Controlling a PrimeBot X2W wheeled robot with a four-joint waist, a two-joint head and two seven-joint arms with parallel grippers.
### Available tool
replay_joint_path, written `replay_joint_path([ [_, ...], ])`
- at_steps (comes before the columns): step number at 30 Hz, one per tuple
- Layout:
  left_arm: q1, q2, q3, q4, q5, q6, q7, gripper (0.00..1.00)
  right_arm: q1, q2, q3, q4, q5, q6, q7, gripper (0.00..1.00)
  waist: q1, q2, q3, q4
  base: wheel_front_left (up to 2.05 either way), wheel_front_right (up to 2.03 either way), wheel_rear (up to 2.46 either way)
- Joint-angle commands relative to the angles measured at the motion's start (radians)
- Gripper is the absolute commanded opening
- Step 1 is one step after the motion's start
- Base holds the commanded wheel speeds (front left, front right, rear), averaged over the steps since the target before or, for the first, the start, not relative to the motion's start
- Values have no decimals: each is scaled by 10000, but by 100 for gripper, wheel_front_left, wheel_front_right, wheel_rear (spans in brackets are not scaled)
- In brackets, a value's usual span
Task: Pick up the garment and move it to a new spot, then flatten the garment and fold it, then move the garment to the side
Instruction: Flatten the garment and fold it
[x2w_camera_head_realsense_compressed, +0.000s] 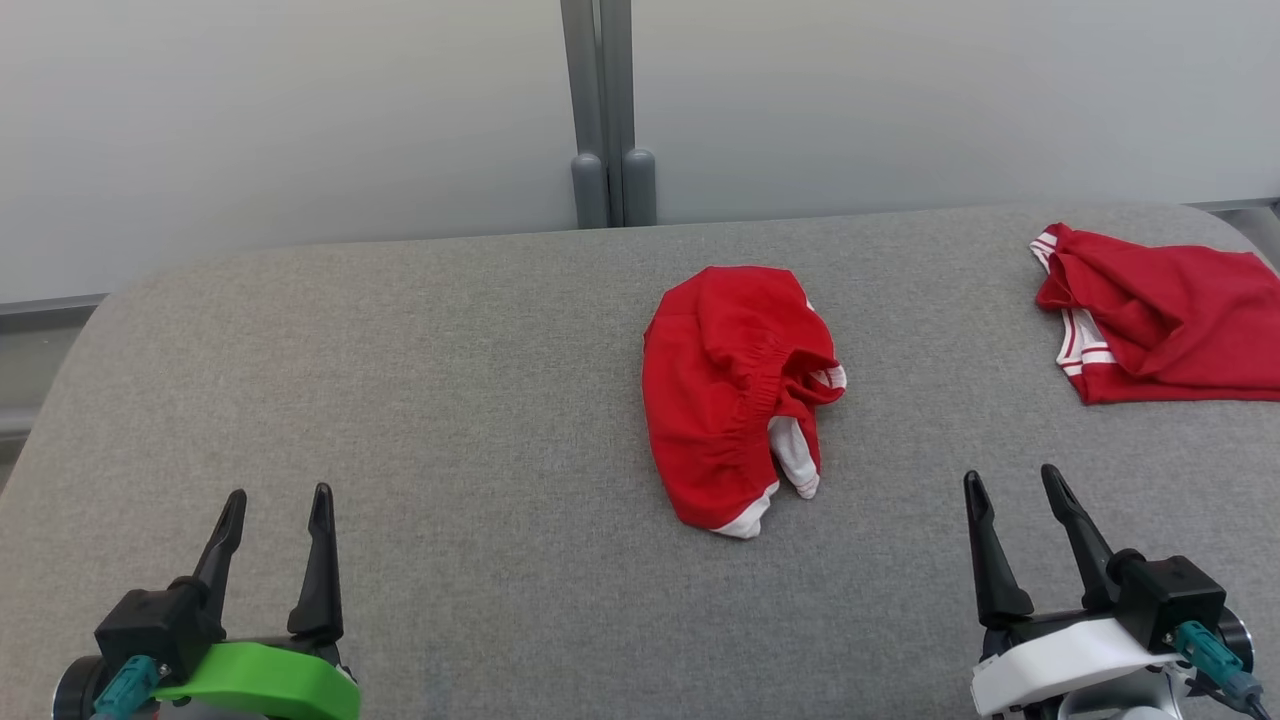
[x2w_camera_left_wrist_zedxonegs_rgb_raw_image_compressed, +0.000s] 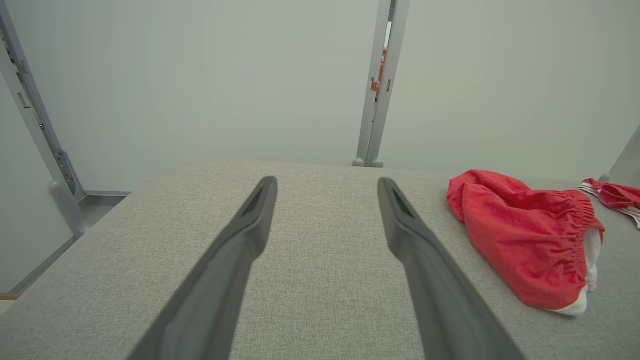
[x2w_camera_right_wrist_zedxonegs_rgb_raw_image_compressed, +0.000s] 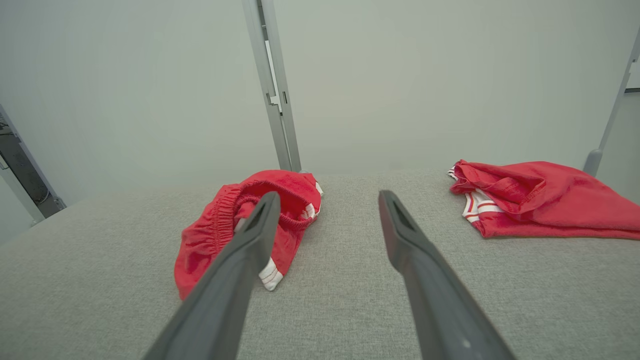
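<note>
Left of grey table (x2w_camera_head_realsense_compressed: 400, 400) lies open; garment (x2w_camera_head_realsense_compressed: 735, 390) (mid-table) and second red garment (x2w_camera_head_realsense_compressed: 1170, 320) obstruct the right.

Off-task items: grey fabric table (x2w_camera_head_realsense_compressed: 450, 400), red garment with white striped trim (x2w_camera_head_realsense_compressed: 1170, 320), grey post (x2w_camera_head_realsense_compressed: 600, 110).
The garment lies rumpled at the table's far right corner. The post stands behind the middle of the far edge, between pale wall panels (x2w_camera_head_realsense_compressed: 280, 120).

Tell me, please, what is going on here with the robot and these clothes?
The robot is about to start folding. Its left hand and right hand are both open at the near side of the grey table, holding nothing. The crumpled red shorts lie untouched in the middle, ahead of the right hand and to its left. A second red garment lies at the far right.
</note>
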Motion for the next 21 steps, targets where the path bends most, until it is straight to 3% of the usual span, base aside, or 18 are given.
replay_joint_path([
  [1,33,72,11,18,-22,44,-46,100,80,4,11,23,40,-17,-5,100,0,0,4,1,0,0,0],
  [21,-13,158,-114,-17,-36,160,-37,100,-32,39,171,199,111,-17,-42,100,0,0,38,33,0,0,0],
])
